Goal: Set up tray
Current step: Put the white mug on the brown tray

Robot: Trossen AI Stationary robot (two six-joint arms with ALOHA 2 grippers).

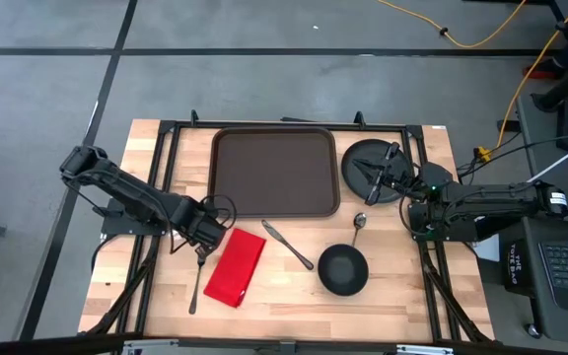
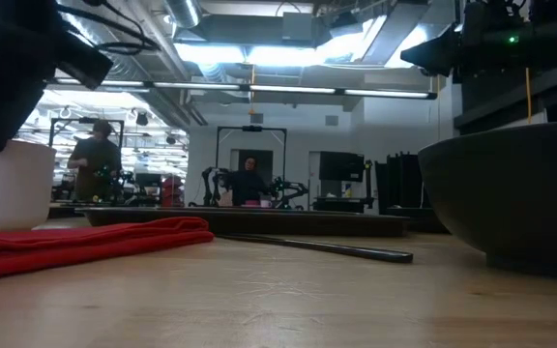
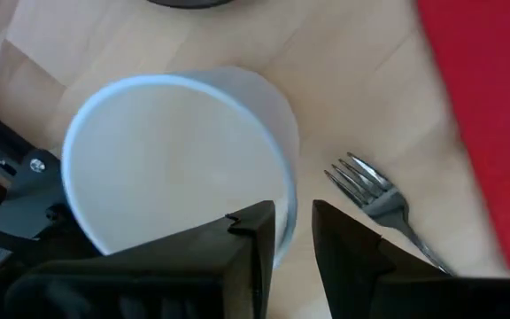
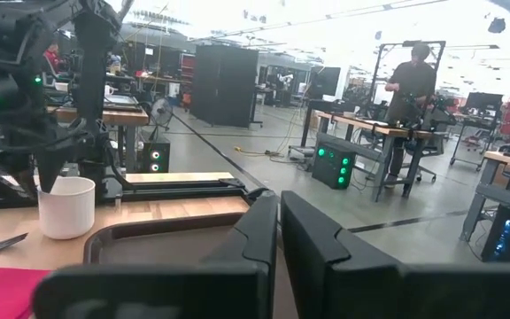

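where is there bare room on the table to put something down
The tray is bare inside. Bare wood runs along the near edge, in front of the napkin and bowl. Crowded: the middle strip with fork, knife and spoon.

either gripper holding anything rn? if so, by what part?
Left gripper grips the white cup by its rim, one jaw inside, one outside. Right gripper, above the black plate, is shut and holds nothing.
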